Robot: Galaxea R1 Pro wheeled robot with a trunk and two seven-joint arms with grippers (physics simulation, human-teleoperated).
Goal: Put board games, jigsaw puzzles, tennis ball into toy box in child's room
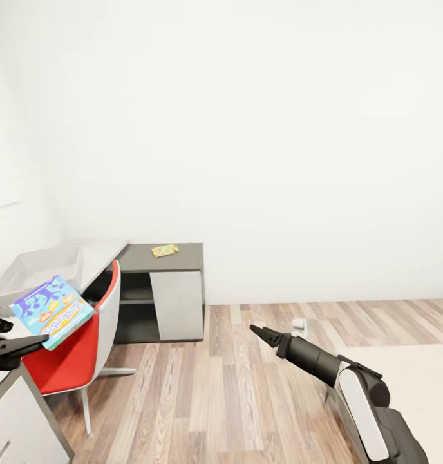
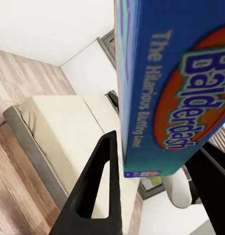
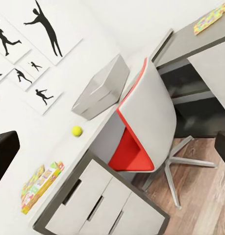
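One board game (image 1: pixel 51 309), the blue box lettered "Balderdash", sits clamped between my left gripper's (image 1: pixel 2 345) fingers (image 2: pixel 95 196), tilted above the red-and-white chair (image 1: pixel 80 348) and just in front of the toy box (image 1: pixel 38 270). The toy box stands on the light grey part of the table (image 3: pixel 100 142). Through the right wrist camera I see the tennis ball (image 3: pixel 76 130) on that desktop near the box, and a green-yellow-red board game (image 3: pixel 39 186) farther along it. A jigsaw puzzle (image 1: pixel 164 250) lies on the dark grey part. My right gripper (image 1: pixel 260 333) hangs over the wood floor (image 1: pixel 234 399), holding nothing; I cannot tell how its jaws stand. The bed (image 2: pixel 68 132) appears behind the held box.
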